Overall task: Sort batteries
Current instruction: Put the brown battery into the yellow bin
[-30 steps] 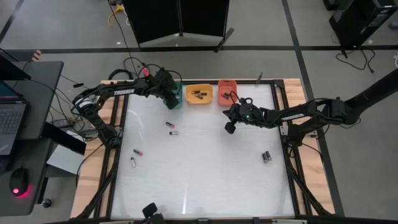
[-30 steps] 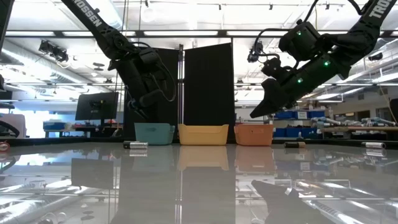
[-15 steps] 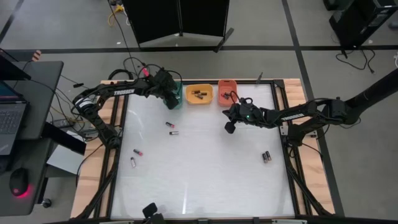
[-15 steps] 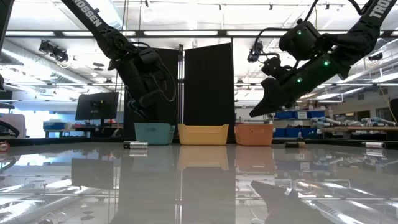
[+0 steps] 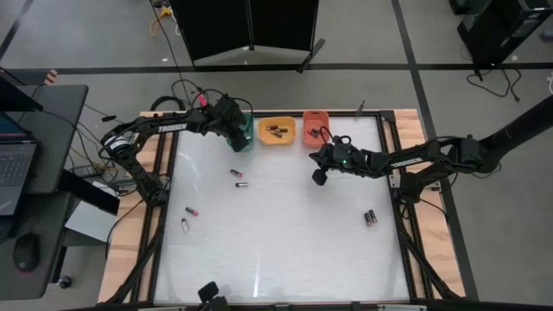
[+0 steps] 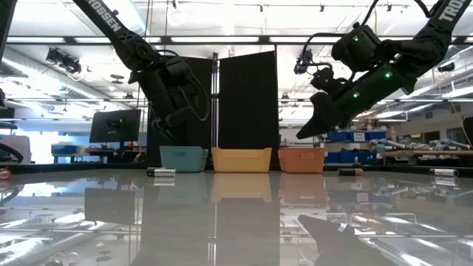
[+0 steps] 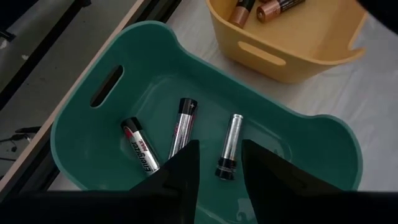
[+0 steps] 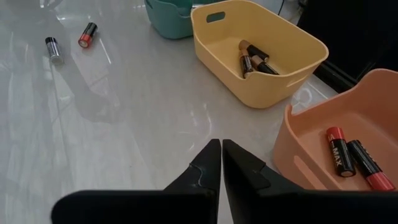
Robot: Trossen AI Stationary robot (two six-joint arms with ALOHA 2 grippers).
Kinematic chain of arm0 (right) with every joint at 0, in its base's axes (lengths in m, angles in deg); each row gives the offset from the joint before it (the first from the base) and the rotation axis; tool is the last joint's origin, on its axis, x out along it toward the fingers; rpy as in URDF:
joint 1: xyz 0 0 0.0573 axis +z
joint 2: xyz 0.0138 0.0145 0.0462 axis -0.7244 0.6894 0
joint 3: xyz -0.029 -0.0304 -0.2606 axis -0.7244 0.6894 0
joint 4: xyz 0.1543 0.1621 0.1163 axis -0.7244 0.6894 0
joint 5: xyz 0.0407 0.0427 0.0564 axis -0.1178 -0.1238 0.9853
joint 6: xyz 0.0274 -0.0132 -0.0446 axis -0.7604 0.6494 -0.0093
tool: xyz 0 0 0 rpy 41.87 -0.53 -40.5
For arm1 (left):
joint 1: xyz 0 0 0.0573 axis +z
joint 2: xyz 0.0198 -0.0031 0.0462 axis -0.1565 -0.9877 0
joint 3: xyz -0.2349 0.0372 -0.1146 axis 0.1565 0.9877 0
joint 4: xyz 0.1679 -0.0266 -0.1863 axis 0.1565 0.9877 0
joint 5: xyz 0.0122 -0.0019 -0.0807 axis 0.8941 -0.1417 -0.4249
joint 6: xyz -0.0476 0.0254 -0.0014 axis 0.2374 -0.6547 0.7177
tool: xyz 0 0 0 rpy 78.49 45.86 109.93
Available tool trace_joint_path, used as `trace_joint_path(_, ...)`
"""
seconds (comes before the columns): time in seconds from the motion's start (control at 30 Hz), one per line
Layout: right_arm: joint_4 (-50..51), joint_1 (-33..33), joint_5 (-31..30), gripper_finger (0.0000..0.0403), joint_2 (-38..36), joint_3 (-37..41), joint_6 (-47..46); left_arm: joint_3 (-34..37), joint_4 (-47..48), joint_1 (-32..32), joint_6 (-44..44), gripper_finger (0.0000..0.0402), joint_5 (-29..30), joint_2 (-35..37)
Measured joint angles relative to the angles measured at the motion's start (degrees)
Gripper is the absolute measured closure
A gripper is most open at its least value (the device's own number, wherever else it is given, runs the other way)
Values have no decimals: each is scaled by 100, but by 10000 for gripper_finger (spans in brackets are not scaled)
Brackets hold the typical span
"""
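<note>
My left gripper (image 7: 221,148) hangs open above the teal tray (image 7: 93,137), where three batteries (image 7: 183,126) lie on the tray floor; it holds nothing. My right gripper (image 8: 221,147) is shut and empty. It hovers above the table (image 5: 285,225) just in front of the salmon tray (image 8: 311,155), which holds two red-and-black batteries (image 8: 339,152). The yellow tray (image 8: 214,46) between the two holds several copper-topped batteries (image 8: 255,59). Loose batteries lie flat on the table: two (image 5: 238,178) near the middle left, two (image 5: 187,218) at the left, a pair (image 5: 371,218) at the right.
The three trays stand in a row along the table's far edge (image 5: 281,117). The white table top is framed by a dark rail (image 5: 164,199) and wooden borders. Both arms are raised above the table in the low view (image 6: 325,111). Beyond the table is a workshop with black panels.
</note>
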Motion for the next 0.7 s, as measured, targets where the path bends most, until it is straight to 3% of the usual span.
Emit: trace_joint_path(0.7,-4,0,0,374,0,0,1,0,-59,-10,10,275,2,0)
